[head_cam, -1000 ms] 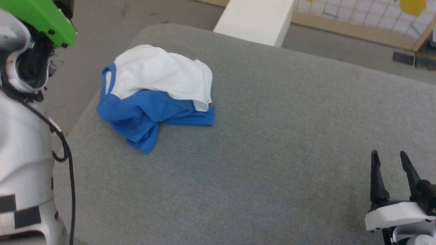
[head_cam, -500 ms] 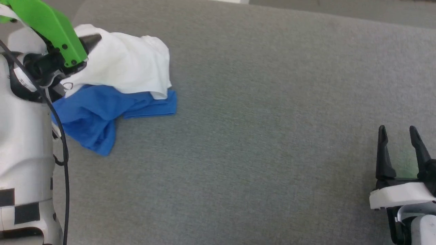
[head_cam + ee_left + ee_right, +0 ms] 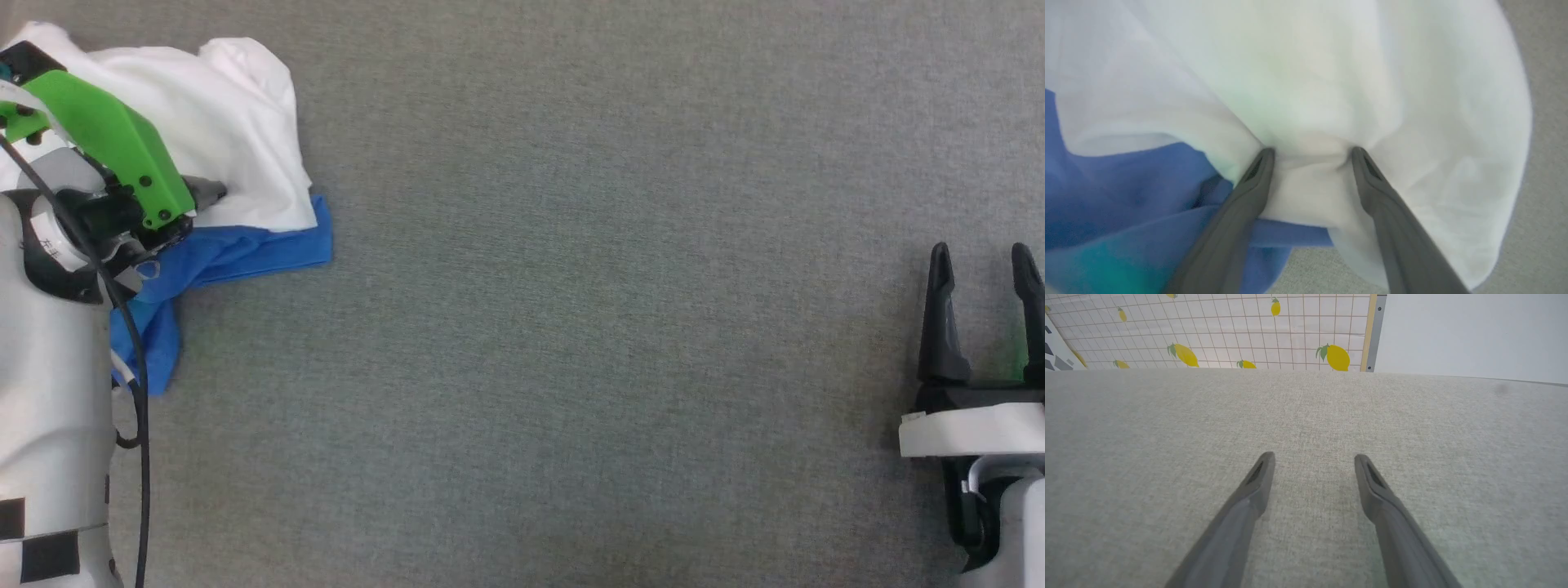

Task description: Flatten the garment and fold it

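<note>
The garment (image 3: 237, 139) lies crumpled at the far left of the grey table (image 3: 571, 327), white cloth bunched over blue sleeves. My left gripper (image 3: 206, 193), under a green cover, reaches onto its white part. In the left wrist view that gripper (image 3: 1312, 153) is open, both fingertips pressing into the white fabric (image 3: 1331, 73) with a fold between them and blue cloth (image 3: 1126, 196) to the left. My right gripper (image 3: 980, 253) stands open over bare table at the lower right, far from the garment. Nothing sits between its fingers (image 3: 1314, 458).
The grey cloth-covered surface spreads wide between the two arms. In the right wrist view its far edge meets a lemon-patterned grid panel (image 3: 1208, 330) and a pale wall (image 3: 1474, 335). A black cable (image 3: 135, 351) hangs along my left forearm.
The head camera has swung, sliding the whole picture left and up. My left gripper has come down from beside the garment onto its white cloth. The right gripper stays open.
</note>
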### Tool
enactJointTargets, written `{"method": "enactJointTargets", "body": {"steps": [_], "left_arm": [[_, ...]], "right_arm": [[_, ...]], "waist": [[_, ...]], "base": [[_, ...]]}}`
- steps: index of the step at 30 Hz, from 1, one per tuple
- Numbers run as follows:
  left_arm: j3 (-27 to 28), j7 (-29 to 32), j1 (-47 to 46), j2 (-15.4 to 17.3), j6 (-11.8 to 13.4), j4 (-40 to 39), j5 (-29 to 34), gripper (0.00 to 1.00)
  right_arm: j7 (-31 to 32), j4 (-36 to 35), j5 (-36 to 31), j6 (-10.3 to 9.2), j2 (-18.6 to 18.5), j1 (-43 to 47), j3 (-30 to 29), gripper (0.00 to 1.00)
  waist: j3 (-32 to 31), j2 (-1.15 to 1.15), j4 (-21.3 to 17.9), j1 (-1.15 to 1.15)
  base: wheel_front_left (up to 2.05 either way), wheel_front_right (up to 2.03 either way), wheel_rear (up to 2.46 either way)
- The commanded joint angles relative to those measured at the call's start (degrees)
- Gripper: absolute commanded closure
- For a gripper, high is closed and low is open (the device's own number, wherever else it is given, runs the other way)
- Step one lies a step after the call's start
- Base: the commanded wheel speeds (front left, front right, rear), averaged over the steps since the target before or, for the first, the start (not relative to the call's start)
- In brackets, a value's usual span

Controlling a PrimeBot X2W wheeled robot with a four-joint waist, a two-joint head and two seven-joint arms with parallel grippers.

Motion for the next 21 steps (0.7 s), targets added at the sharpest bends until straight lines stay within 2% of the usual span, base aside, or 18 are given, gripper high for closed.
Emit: {"method": "enactJointTargets", "body": {"steps": [1, 2, 3, 12, 21], "left_arm": [[0.14, -0.19, 1.33, 0.29, 0.09, 0.42, 0.43, 0.02], [0.09, -0.44, 1.55, 0.39, -0.25, 0.51, 0.37, 0.42], [0.17, -1.08, 1.76, 0.46, -0.70, 0.61, 0.24, 1.00], [2.09, -7.42, 2.15, -0.86, -4.07, 3.39, -2.45, 1.00], [4.72, -15.37, 0.27, -0.59, -9.07, 4.14, -4.95, 1.00]], "right_arm": [[-0.19, 1.05, -0.76, -0.12, -0.17, -0.67, -0.60, 0.00], [-0.19, 0.97, -0.84, -0.12, -0.17, -0.75, -0.66, 0.00], [-0.19, 0.90, -0.93, -0.12, -0.17, -0.85, -0.74, 0.00], [-0.19, 0.76, -1.58, -0.12, -0.17, -1.34, -1.67, 0.00], [-0.19, 2.47, -0.23, -0.12, -0.17, -0.72, -0.78, 0.00]], "waist": [[1.71, 0.00, -1.33, -0.01], [1.87, 0.00, -1.40, -0.01], [2.03, 0.00, -1.47, -0.01], [1.15, 0.00, -1.91, -0.01], [-4.19, 0.00, -2.02, -0.01]], "base": [[0.00, 0.00, 0.00], [0.00, 0.00, 0.00], [0.00, 0.00, 0.00], [0.00, 0.00, 0.00], [0.00, 0.00, 0.00]]}}
